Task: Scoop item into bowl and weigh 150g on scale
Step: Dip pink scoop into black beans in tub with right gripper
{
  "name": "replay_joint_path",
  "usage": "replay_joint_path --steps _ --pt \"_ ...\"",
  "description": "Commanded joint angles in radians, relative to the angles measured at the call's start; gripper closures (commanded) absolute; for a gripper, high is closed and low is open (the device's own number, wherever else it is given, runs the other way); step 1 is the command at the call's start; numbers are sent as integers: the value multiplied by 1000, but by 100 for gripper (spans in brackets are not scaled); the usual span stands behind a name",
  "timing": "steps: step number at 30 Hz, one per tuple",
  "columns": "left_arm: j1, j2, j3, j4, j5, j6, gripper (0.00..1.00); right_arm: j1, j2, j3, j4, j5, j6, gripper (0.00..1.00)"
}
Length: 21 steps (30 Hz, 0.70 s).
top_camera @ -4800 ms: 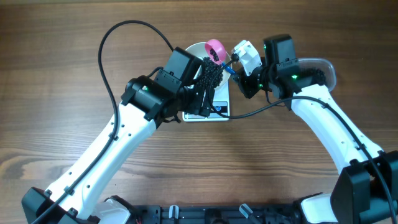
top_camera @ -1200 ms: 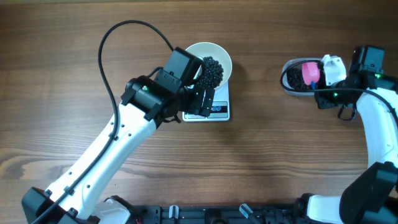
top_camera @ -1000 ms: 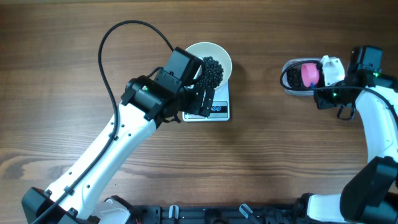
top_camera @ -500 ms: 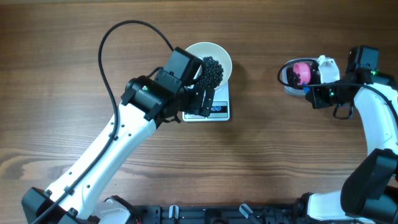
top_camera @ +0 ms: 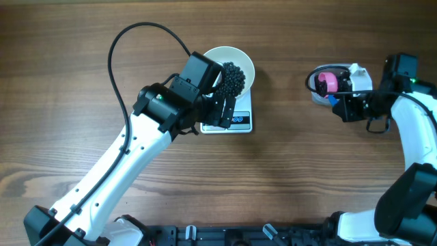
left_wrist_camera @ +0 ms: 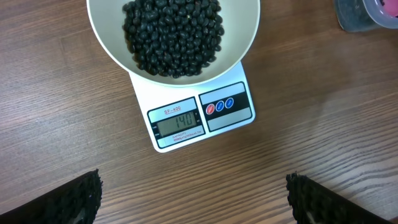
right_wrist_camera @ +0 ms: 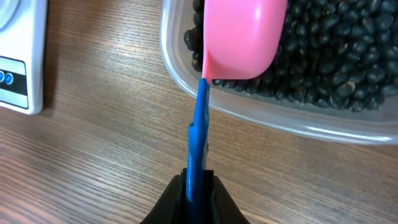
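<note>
Right hand (right_wrist_camera: 198, 179) clamps the blue handle (right_wrist_camera: 200, 124) of the pink plastic scoop (right_wrist_camera: 242, 37) over the clear plastic tub (right_wrist_camera: 249, 121); left hand (left_wrist_camera: 193, 202) gapes empty. Small black beans (left_wrist_camera: 173, 34) fill the glossy white bowl (left_wrist_camera: 249, 37) on the white digital scale (left_wrist_camera: 217, 127), reading 140: probably one small top-up left.

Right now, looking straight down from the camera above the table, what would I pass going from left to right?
left arm → white bowl → pink scoop → right arm
</note>
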Motion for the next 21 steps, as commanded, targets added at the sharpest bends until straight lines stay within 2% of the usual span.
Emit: replay_joint_path --steps 1,7,21 --pt "-3 -14 16 0 -9 13 0 -42 13 3 -10 -138 -20 96" --pt "-3 -14 16 0 -10 13 0 -103 13 3 -27 -188 -16 96" --pt "-3 -14 16 0 -10 12 0 -105 13 3 -25 -275 40 96"
